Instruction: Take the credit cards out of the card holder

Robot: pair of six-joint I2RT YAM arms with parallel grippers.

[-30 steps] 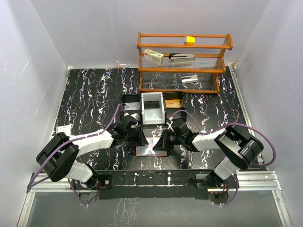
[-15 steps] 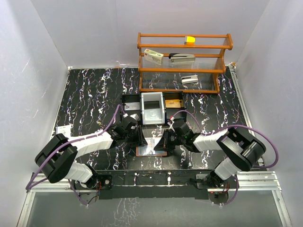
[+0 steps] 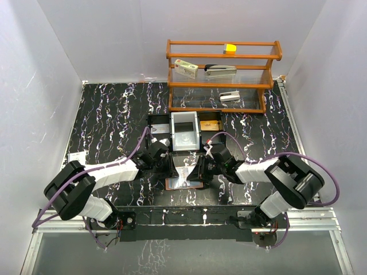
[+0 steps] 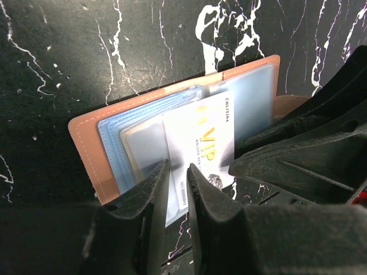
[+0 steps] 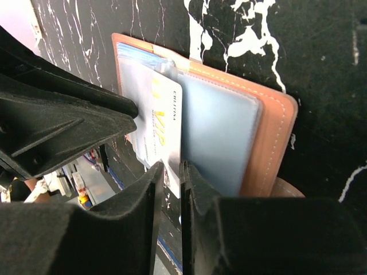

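Observation:
The card holder (image 3: 182,184) lies open on the black marble table between my two grippers. In the left wrist view its salmon-brown cover (image 4: 86,150) frames pale blue-grey pockets. A white credit card (image 4: 202,137) marked VIP lies over the pockets. My left gripper (image 3: 172,167) hangs over the card's left edge (image 4: 177,170), jaws almost together, nothing pinched. My right gripper (image 3: 201,171) hangs over the card's other edge (image 5: 171,170), jaws also almost together. The card (image 5: 164,123) and the holder (image 5: 270,137) lie flat below it.
Black and white trays (image 3: 184,130) stand just behind the holder, one holding a brown item (image 3: 211,125). A wooden shelf (image 3: 223,74) with a stapler, a box and a yellow block stands at the back. A white tag (image 3: 76,156) lies at the left.
My right gripper has shifted slightly right and back beside the holder. My left gripper has barely moved. The holder stays in place.

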